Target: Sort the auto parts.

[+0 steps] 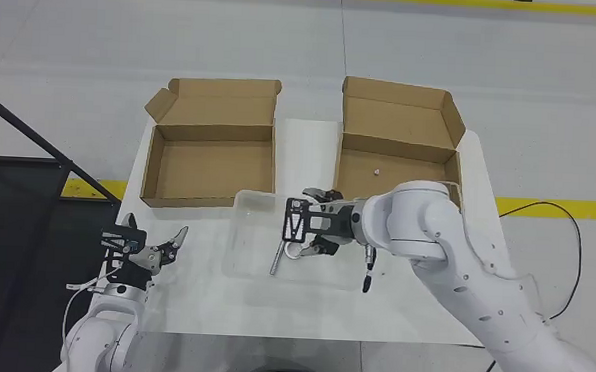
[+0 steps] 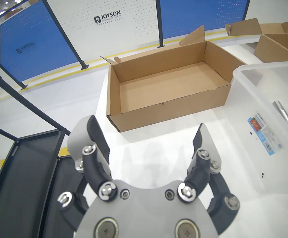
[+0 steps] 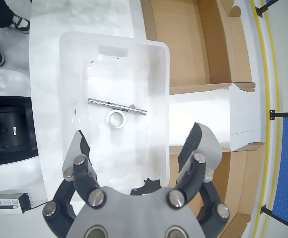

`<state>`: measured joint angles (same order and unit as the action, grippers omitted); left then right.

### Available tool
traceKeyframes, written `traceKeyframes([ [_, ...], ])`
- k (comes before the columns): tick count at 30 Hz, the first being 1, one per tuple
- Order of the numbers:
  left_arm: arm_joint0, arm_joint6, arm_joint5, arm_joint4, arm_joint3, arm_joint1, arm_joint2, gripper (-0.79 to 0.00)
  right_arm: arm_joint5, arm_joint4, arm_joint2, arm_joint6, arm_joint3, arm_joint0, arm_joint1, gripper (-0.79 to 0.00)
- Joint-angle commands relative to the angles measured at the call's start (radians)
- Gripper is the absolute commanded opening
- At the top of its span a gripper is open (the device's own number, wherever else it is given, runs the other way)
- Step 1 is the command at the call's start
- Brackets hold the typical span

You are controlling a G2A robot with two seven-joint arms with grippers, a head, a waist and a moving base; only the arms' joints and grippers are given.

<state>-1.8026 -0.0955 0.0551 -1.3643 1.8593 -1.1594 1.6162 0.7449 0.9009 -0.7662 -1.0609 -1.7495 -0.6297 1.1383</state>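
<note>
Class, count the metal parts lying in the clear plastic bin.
2: a rod across the middle of the bin and a ring right beside it; the right gripper may hide others.

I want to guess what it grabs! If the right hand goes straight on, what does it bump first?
Probably the floor of the clear plastic bin, beside the silver metal ring; the right hand points down into it. Depth is unclear.

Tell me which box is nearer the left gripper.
The left box, just beyond the left gripper; the right box stands farther off, past the bin.
</note>
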Motion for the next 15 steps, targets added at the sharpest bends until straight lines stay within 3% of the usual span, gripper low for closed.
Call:
traceKeyframes([
  [1, 0.000, 0.000, 0.000, 0.000, 0.000, 0.000, 0.000, 0.000, -0.011, -0.004, 0.042, -0.009, 0.033, 0.025, 0.012, 0.000],
  [8, 0.000, 0.000, 0.000, 0.000, 0.000, 0.000, 0.000, 0.000, -0.052, -0.041, 0.127, 0.025, 0.154, 0.100, 0.055, -0.025],
  [11, 0.000, 0.000, 0.000, 0.000, 0.000, 0.000, 0.000, 0.000, -0.072, -0.043, 0.146, 0.014, 0.198, 0.112, 0.065, -0.160],
  [15, 0.000, 0.000, 0.000, 0.000, 0.000, 0.000, 0.000, 0.000, -0.107, -0.071, 0.201, -0.028, 0.232, 0.136, 0.091, -0.179],
])
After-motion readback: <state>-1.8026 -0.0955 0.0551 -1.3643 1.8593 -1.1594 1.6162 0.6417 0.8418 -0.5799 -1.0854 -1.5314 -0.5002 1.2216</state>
